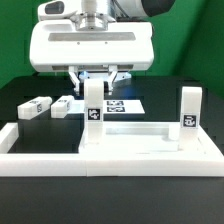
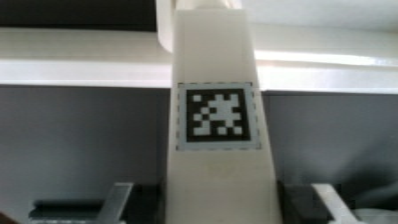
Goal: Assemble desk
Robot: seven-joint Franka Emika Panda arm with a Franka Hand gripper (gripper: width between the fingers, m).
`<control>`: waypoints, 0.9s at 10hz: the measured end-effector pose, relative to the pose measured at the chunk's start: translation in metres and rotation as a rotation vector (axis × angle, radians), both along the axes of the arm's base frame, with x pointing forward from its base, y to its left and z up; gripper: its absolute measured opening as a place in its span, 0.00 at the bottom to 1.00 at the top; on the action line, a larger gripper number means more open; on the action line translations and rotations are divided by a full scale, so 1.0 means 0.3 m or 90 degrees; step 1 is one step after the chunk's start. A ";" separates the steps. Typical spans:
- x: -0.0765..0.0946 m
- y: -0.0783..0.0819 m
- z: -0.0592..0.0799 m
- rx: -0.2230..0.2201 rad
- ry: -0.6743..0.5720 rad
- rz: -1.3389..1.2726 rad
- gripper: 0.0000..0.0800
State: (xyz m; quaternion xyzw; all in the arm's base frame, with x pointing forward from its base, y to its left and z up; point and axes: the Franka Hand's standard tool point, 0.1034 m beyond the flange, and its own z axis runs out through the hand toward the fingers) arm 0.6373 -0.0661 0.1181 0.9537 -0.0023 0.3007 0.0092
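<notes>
The end effector (image 1: 93, 80) hangs at the centre of the exterior view, jaws part open and, as far as I can see, clamped on the top of an upright leg (image 1: 92, 108); in the wrist view that leg (image 2: 221, 120) fills the middle, tag facing the camera. Its foot sits at the left corner of the desk top (image 1: 130, 143), low in the frame; a second leg (image 1: 190, 112) stands at the right corner; two spare legs (image 1: 35, 107) lie at mid left on the black worktop (image 1: 20, 92). To do this well I would keep the leg dead upright, press lightly down and turn it squarely into its seat; a tilt could jam it.
</notes>
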 end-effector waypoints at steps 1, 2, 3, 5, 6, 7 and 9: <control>0.007 0.001 0.001 -0.008 -0.016 -0.005 0.36; 0.008 0.001 0.001 -0.009 -0.019 -0.006 0.36; 0.007 0.000 0.000 -0.009 -0.018 -0.006 0.40; 0.006 0.000 -0.001 -0.009 -0.018 -0.006 0.65; 0.006 -0.001 -0.001 -0.009 -0.018 -0.006 0.65; 0.006 -0.001 -0.001 -0.009 -0.018 -0.006 0.78; 0.006 -0.001 -0.001 -0.009 -0.018 -0.007 0.81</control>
